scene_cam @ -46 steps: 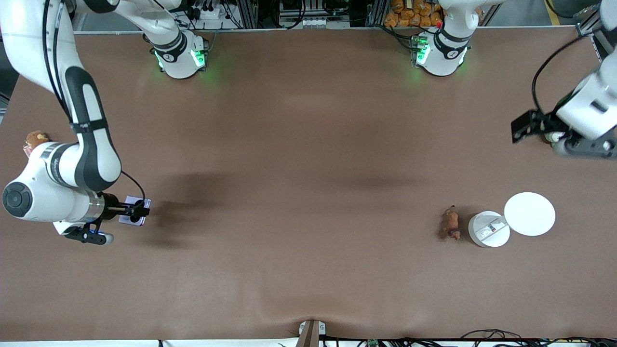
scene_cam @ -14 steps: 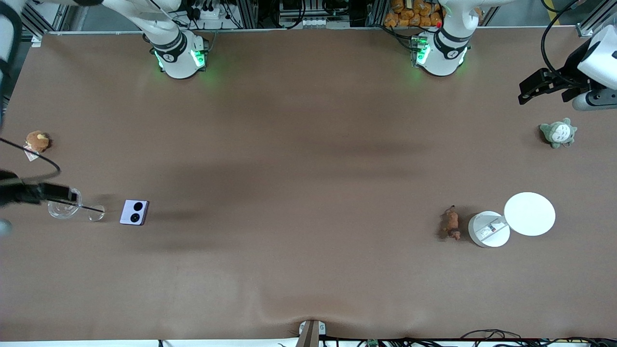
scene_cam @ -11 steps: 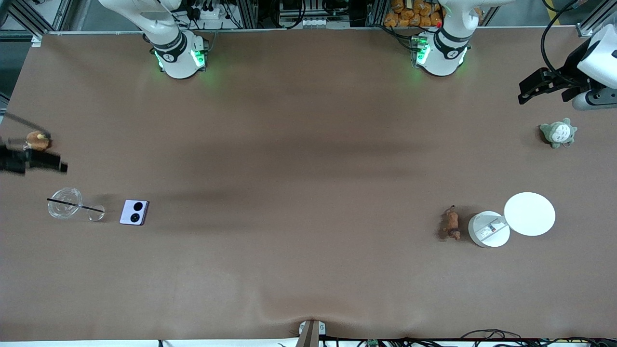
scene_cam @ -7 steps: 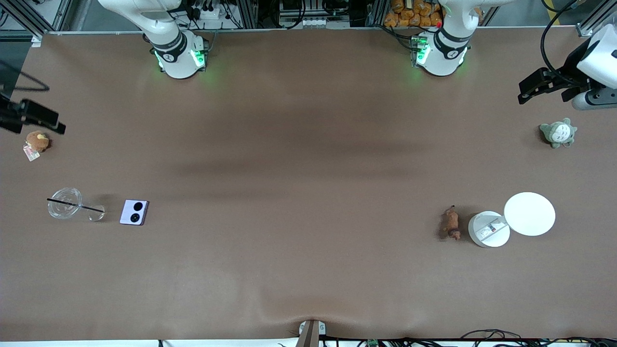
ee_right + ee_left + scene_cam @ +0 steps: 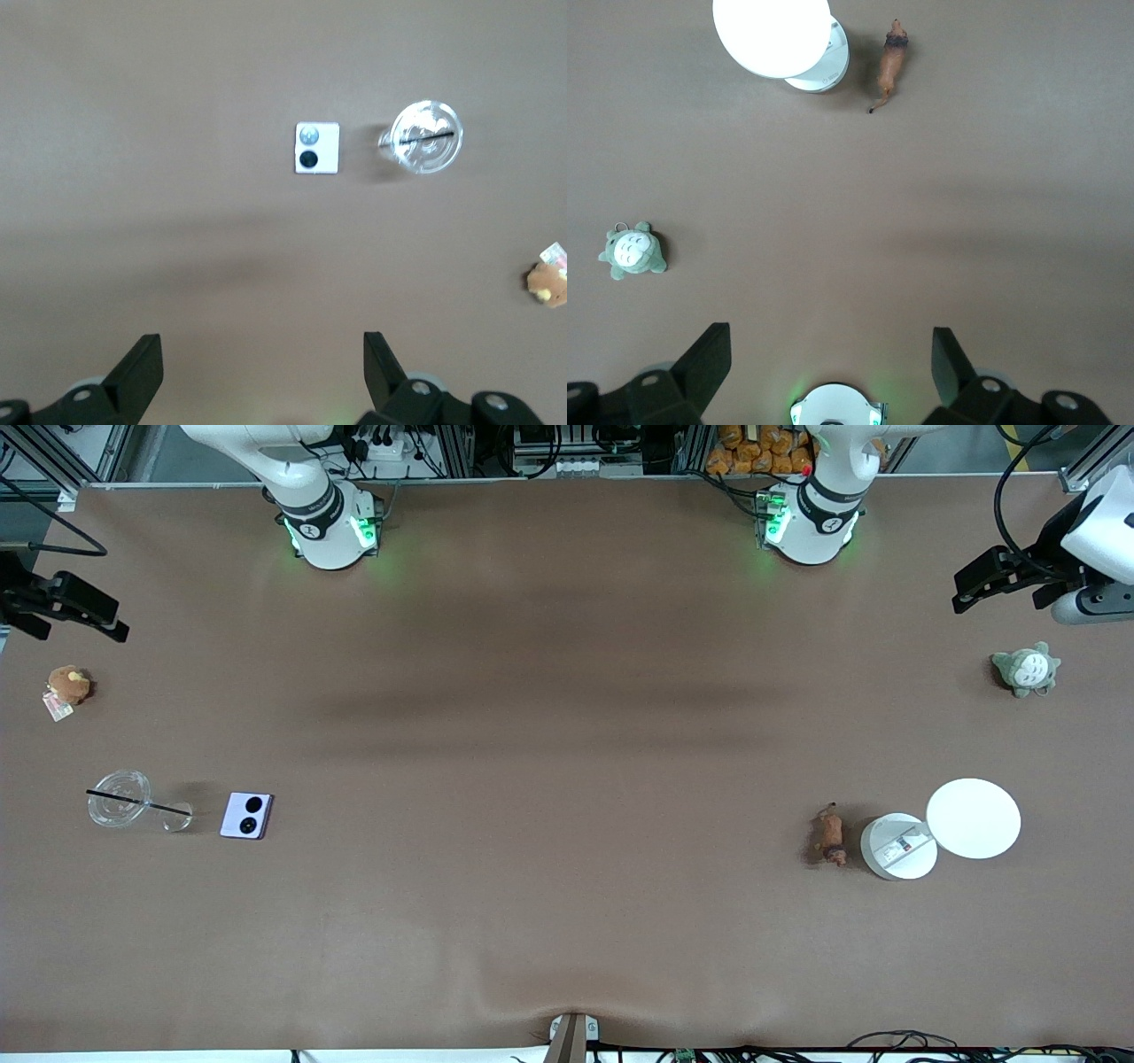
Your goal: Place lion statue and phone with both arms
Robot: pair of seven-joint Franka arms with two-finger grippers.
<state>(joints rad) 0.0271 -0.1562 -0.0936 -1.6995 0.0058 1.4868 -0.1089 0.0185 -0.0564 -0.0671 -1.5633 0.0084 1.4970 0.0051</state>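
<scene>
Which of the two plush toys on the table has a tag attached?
The round brown plush toy at the right arm's end has a tag lying beside it. The grey-green and white plush at the left arm's end shows no tag, only a small ring.

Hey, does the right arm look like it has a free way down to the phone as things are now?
Probably yes. The phone lies flat on bare table, with only the clear cup beside it, apart. The right gripper is open, high over its end of the table, and nothing lies between.
</scene>
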